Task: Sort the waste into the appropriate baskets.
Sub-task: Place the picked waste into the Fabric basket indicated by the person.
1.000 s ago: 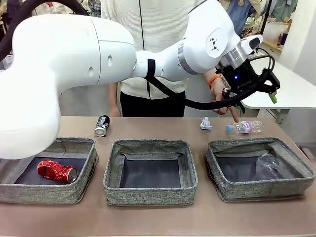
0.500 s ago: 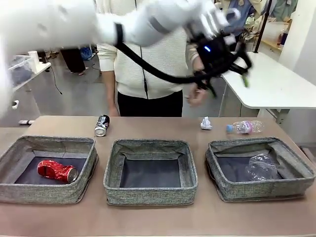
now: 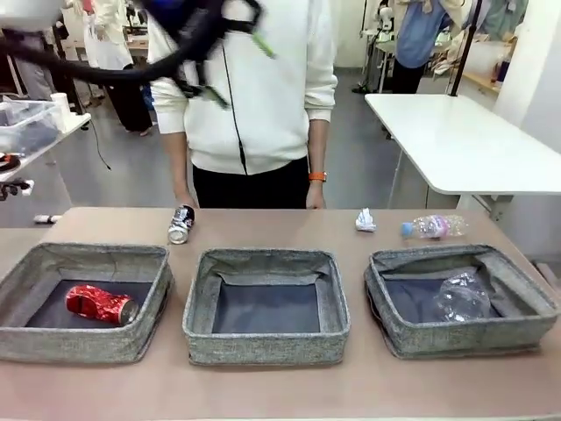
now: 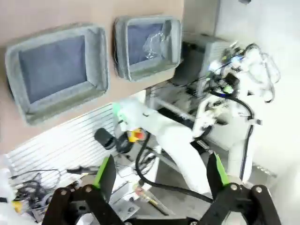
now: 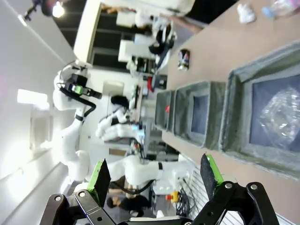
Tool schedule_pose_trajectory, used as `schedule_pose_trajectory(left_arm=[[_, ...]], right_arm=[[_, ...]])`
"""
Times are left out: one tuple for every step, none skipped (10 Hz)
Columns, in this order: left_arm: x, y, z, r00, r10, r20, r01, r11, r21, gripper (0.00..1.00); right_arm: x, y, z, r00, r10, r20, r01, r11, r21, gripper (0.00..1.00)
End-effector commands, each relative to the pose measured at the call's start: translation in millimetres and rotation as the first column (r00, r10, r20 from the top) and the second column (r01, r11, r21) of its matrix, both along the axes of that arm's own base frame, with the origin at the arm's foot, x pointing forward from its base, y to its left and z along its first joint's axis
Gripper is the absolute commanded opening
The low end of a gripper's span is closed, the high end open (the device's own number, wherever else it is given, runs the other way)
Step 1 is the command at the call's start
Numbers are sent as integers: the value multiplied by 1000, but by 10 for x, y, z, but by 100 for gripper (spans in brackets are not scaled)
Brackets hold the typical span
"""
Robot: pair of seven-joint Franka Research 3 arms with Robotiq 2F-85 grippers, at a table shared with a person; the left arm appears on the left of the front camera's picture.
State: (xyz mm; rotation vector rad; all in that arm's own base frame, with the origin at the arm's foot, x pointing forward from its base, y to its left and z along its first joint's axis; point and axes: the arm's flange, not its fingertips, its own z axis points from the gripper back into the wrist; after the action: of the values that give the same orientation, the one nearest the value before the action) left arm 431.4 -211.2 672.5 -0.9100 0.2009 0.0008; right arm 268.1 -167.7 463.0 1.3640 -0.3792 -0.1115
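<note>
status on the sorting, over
Left gripper and right gripper open, empty. Red can in left basket, cup in right basket. Black-and-silver can, paper wad, bottle unsorted on table. Nothing blocking them.

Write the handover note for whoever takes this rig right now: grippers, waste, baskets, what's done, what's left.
Grippers: the left gripper is open and empty, raised high; the right gripper is open and empty, clear of the baskets.
Done: red can lies in the left basket; plastic cup lies in the right basket.
The middle basket holds nothing.
Left: black-and-silver can, paper wad and bottle lie on the table beyond the baskets.
</note>
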Motion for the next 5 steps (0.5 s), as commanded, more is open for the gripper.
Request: schedule_pose_trajectory(left_arm=[[-432, 694, -491, 998, 61, -33, -65, 986, -153, 100], [-475, 1164, -599, 995, 70, -66, -84, 965, -249, 100], [-484, 1514, -700, 992, 84, -96, -111, 940, -324, 100], [-504, 1793, -797, 983, 104, -149, -152, 918, -366, 100], [-542, 2008, -884, 977, 110, -181, -180, 882, -435, 100]], right_arm=[[236, 439, 147, 998, 58, -37, -58, 998, 5, 100], [358, 758, 184, 992, 113, -56, -112, 994, 21, 100], [438, 1057, 194, 984, 161, -73, -157, 986, 56, 100], [495, 1340, 170, 976, 200, -82, -194, 978, 76, 100], [554, 1585, 125, 971, 218, -102, -209, 973, 93, 100]])
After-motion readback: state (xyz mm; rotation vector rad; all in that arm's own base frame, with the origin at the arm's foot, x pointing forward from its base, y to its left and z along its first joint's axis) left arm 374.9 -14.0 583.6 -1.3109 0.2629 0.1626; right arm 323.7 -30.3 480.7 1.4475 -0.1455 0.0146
